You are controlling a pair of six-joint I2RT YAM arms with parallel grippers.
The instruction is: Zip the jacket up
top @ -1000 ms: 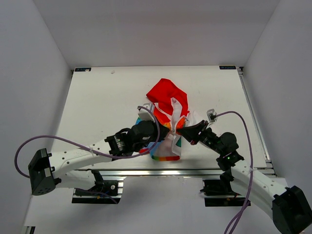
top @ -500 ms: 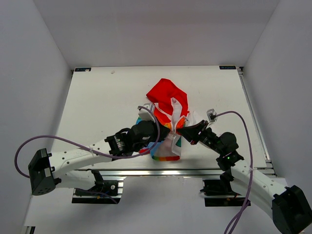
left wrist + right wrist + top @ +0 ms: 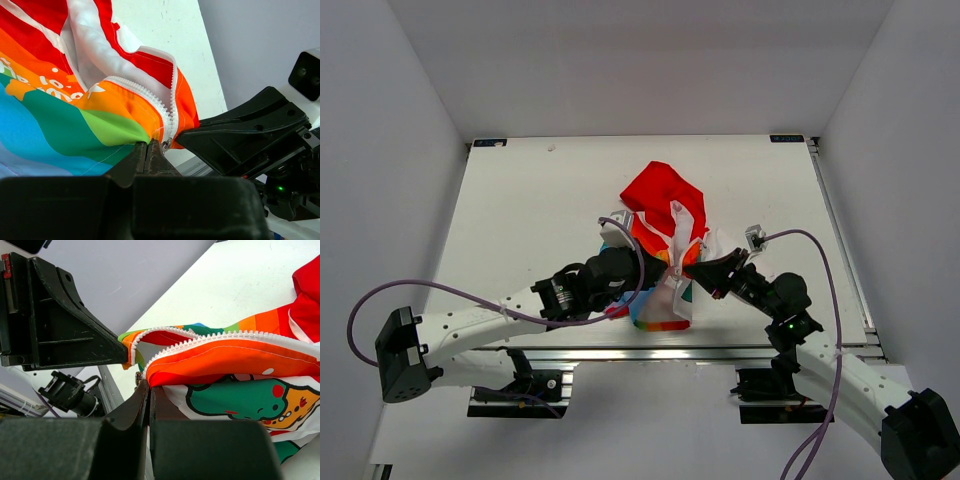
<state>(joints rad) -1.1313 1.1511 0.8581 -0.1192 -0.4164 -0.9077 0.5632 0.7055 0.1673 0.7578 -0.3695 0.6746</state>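
1. The jacket (image 3: pixel 665 240) lies on the table (image 3: pixel 520 200), about midway across and toward the table's near edge. Its red hood (image 3: pixel 660 190) points to the table's far edge, its striped hem to the near edge.
2. The left gripper (image 3: pixel 663 272) sits over the near-middle of the table, at the jacket's lower front. In the left wrist view its fingers (image 3: pixel 142 155) are pressed together, clamped on the orange-green edge of the rainbow panel, right at the foot of the zipper (image 3: pixel 162 107).
3. The right gripper (image 3: pixel 688 270) sits over the same part of the table, tip to tip with the left gripper. In the right wrist view its fingers (image 3: pixel 156 400) are together, pinching the orange edge of the jacket above the cartoon print.
4. The zipper's two white rows of teeth (image 3: pixel 200 337) stand apart over most of their length and meet only at the bottom, between the two grippers. A small metal part (image 3: pixel 138 378) shows there; I cannot make out more.
5. The fabric between the grippers is bunched and raised off the table.
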